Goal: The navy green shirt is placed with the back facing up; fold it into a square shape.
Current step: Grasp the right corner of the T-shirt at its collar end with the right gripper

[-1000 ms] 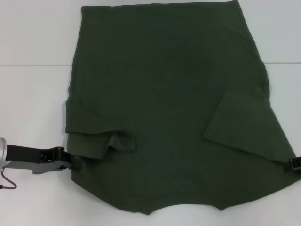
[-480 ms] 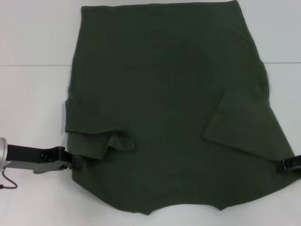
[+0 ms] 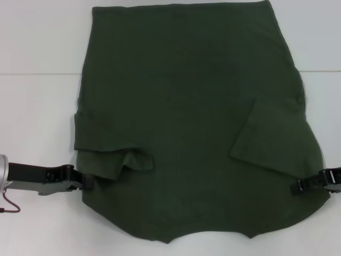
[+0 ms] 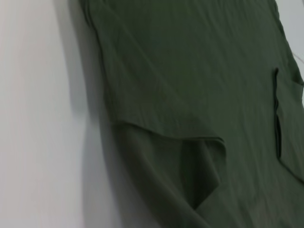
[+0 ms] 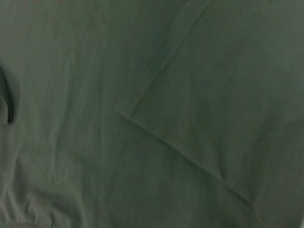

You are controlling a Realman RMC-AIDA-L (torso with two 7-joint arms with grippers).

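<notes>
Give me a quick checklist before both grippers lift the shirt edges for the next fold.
1. Navy green shirt lies flat, plain side up: ok.
2. Right sleeve folded neatly inward: ok.
3. Left sleeve folded neatly: not ok, its end is bunched and curled.
4. Left gripper at the shirt's left edge: ok; grip on the cloth: cannot tell.
5. Right gripper over the right edge: ok; grip: cannot tell.
6. White table around the shirt free of obstacles: ok.

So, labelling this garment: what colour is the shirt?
The shirt is plain dark olive green, with no pattern showing; clearest in the head view.
</notes>
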